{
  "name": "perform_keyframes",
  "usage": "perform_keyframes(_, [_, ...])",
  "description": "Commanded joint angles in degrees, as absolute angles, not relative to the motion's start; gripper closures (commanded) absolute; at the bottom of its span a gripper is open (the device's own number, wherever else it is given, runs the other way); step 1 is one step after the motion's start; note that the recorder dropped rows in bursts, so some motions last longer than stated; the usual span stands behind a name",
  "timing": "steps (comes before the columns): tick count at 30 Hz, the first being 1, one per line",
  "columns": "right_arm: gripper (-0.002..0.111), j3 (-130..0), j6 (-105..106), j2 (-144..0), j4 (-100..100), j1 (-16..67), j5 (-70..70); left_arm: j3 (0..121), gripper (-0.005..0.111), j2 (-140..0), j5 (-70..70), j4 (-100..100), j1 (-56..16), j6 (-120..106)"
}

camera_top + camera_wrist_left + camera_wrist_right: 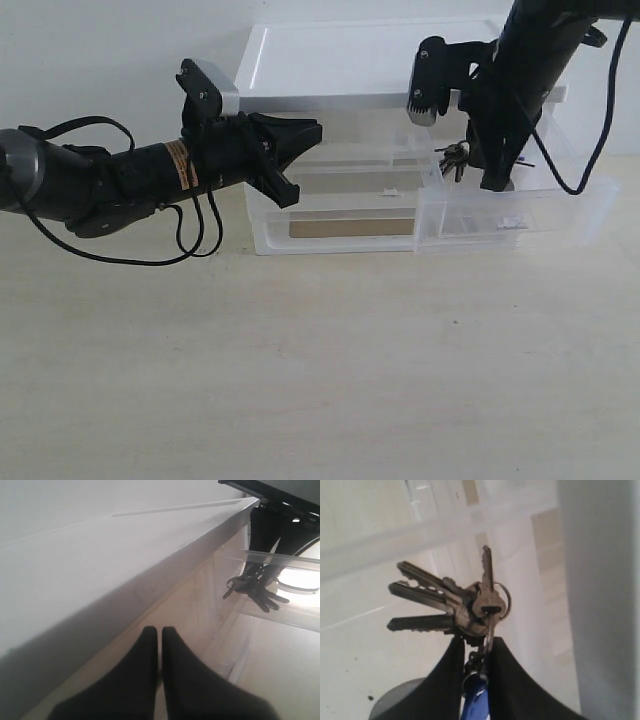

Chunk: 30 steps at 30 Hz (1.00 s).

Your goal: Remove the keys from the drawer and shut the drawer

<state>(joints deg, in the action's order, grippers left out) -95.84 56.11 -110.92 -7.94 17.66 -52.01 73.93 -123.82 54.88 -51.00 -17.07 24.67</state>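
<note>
My right gripper point(478, 162) reaches down over the open right-hand drawer point(510, 222), which is pulled out toward the front of the white-topped organizer point(360, 60). It is shut on the keys point(453, 157), which are still down in the drawer's left part. In the right wrist view the silver keys point(455, 605) fan out past the shut fingertips of the right gripper point(476, 644), and the blue fob point(476, 705) sits between the fingers. My left gripper point(312, 132) is shut and empty at the organizer's left end, under the white top. The left wrist view shows the keys point(252, 589) through the clear plastic.
The left-hand small drawer point(345, 180) and a lower drawer point(335, 230) sit beside the open one. In the left wrist view the organizer's white top point(125, 555) runs close beside my left gripper point(160, 630). Bare pale tabletop point(320, 370) lies in front.
</note>
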Motion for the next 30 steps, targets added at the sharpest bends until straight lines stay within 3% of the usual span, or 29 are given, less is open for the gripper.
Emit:
perform_keyframes(1, [0.108,-95.99,55.58,-107.72,-6.20,17.11,-52.18,75.01,0.102,-124.70,43.64,-44.37,-16.53,23.03])
perform_keyframes(23, [0.108,-95.99,56.10,-90.83,3.68,17.11,-54.98,75.01,0.102,-124.45,43.64,-44.37,-16.53,22.90])
perform_keyframes(30, [0.108,-95.99,56.37,-86.58,9.68,17.32,-54.56,74.90,0.102,-115.69,43.64,-63.52,-16.34,39.10])
